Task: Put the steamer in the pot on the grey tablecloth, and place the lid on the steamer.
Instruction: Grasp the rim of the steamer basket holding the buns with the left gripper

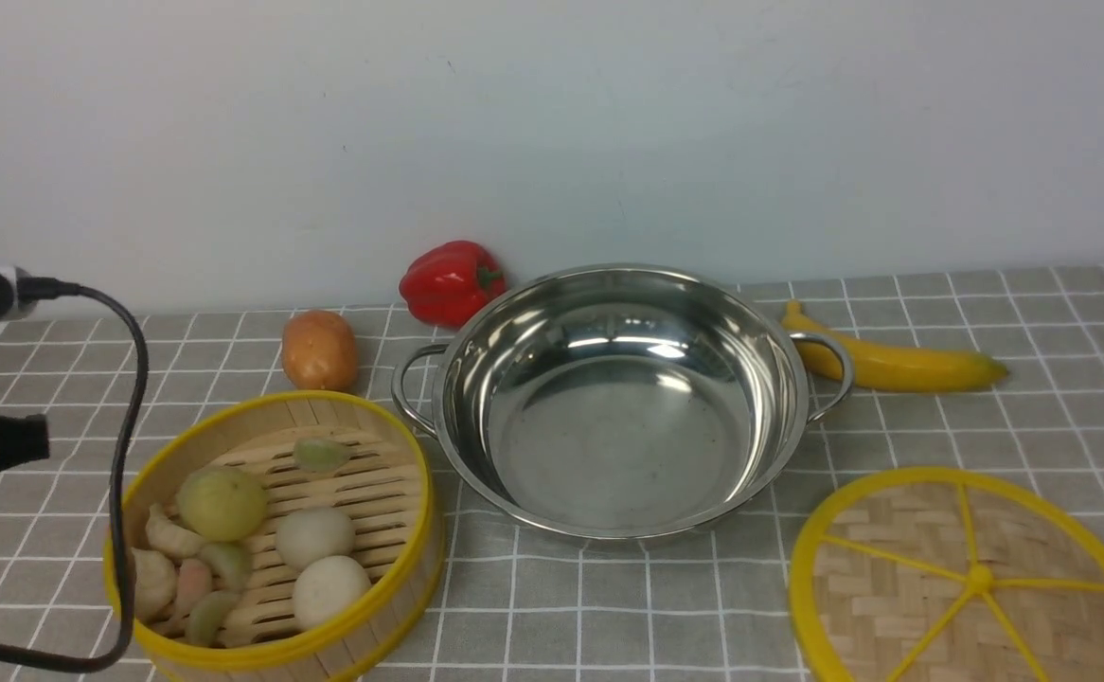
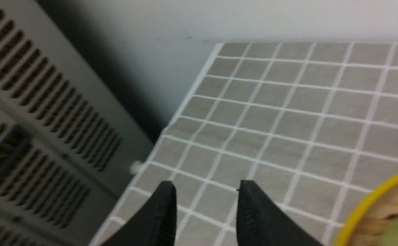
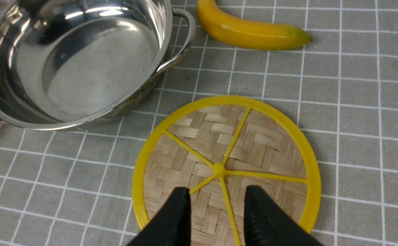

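A plain pale wall (image 1: pixel 552 123) runs along the far edge of the counter (image 1: pixel 988 313). It is matt and whitish, with a few faint scuffs. The light is soft and even, and shadows on the counter are weak. In the left wrist view, a blurred grey metal panel (image 2: pixel 42 102) with rows of slanted vent slots stands beyond the counter's left edge. The wall beside it, near the far left corner, is darkly shaded.

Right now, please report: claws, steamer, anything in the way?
Left claw open, empty, near steamer. Right claw open above lid. Steamer with food on cloth, left of pot. Pot empty, path looks free.
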You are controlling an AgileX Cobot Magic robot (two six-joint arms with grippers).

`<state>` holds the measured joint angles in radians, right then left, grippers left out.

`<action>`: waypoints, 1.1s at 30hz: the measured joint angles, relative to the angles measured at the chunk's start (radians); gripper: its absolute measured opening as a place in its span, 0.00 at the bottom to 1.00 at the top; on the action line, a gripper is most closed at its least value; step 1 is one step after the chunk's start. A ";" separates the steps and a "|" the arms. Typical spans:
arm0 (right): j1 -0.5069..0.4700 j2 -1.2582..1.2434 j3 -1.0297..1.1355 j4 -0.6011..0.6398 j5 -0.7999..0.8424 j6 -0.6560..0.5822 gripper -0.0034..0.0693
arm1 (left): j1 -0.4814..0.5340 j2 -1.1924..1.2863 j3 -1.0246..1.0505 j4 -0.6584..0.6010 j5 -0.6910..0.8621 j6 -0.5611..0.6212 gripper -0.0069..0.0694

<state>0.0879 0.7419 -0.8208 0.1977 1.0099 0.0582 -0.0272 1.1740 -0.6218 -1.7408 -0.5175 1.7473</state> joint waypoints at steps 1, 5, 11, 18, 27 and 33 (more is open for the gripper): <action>0.000 0.000 0.000 0.006 -0.006 -0.007 0.38 | 0.000 -0.001 0.000 0.000 0.052 -0.041 0.41; 0.000 0.000 0.000 0.013 -0.017 -0.018 0.38 | 0.000 -0.001 0.000 -0.003 0.331 -0.184 0.41; 0.000 0.000 0.000 0.023 -0.015 -0.037 0.38 | 0.000 0.000 0.000 0.014 0.917 -0.327 0.41; 0.000 0.000 0.000 0.024 0.012 -0.047 0.38 | 0.000 -0.001 -0.001 0.523 1.292 -0.707 0.41; 0.000 0.000 0.000 0.028 0.017 -0.066 0.38 | 0.085 0.001 -0.141 1.601 1.343 -1.700 0.41; 0.000 0.000 0.000 0.034 0.017 -0.066 0.38 | 0.102 0.047 -0.172 1.958 1.355 -2.007 0.41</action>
<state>0.0879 0.7419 -0.8208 0.2314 1.0266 -0.0076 0.0744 1.2207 -0.7942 0.2176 0.8374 -0.2593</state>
